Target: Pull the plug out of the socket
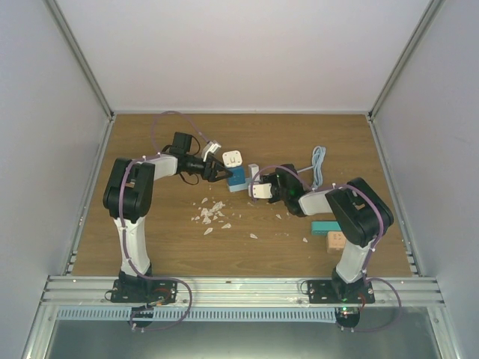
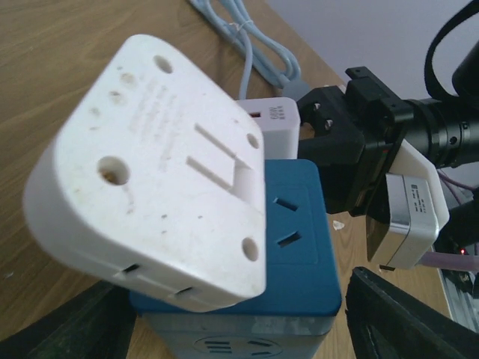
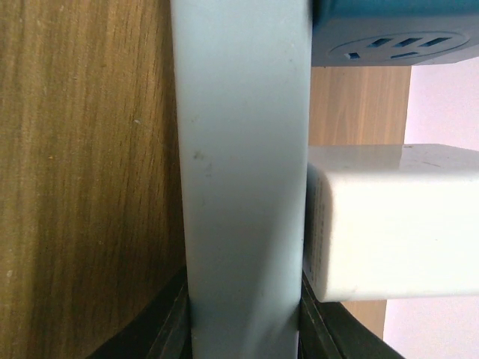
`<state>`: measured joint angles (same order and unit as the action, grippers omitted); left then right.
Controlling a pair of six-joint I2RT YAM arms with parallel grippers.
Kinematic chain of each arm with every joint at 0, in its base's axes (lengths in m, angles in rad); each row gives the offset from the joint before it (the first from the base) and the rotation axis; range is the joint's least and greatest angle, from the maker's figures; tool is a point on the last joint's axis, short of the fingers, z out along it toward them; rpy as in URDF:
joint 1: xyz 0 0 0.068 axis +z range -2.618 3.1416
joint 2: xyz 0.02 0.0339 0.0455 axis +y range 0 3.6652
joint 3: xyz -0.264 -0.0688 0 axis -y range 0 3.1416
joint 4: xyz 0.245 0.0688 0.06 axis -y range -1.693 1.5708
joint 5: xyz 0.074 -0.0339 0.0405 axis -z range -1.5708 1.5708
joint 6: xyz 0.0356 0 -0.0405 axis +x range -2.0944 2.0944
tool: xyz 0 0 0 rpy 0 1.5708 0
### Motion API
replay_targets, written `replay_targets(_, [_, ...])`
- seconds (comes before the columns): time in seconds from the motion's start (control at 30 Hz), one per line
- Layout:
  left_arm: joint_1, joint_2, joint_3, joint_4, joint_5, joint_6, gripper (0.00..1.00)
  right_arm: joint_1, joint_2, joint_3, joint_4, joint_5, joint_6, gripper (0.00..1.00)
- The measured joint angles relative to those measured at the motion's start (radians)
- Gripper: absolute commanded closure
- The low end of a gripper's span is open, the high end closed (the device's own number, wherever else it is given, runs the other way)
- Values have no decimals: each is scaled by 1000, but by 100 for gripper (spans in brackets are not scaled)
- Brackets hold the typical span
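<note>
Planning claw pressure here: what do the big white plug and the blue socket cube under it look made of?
Big white plug: likely hard moulded plastic, matte, scuffed, with moulded lettering and screw holes. Blue socket cube: probably smooth plastic too, faint satin sheen, crisp slots, paler grey base.

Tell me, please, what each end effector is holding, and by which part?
Right end effector grips the socket by its pale body; left end effector, open around the blue socket cube, holds nothing.

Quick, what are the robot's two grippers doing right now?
Left gripper: open, one finger on each side of the blue socket.
Right gripper: closed, holding a pale bar.
</note>
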<state>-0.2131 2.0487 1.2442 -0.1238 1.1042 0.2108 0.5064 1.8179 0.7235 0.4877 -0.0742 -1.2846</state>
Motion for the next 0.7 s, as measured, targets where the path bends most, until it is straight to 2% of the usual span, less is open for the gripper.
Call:
replay_targets(0.23, [-1,0,1,5,13,-1,40,8,0,0,0,13,10,97])
replay_targets(0.4, [-1,6,7,6,16,0,51,10,0,0,-1,21,14,88])
replay_targets(0.47, [-1,7,10,5,15,0,53,10,0,2,-4,22,21,79])
replay_targets(0.53, [-1,6,11,5,14,3,54,10,0,10,-18,21,26,58])
replay_targets(0.7, [-3,6,10,-8,5,25,56,11,-2,43,-69,3,81,31])
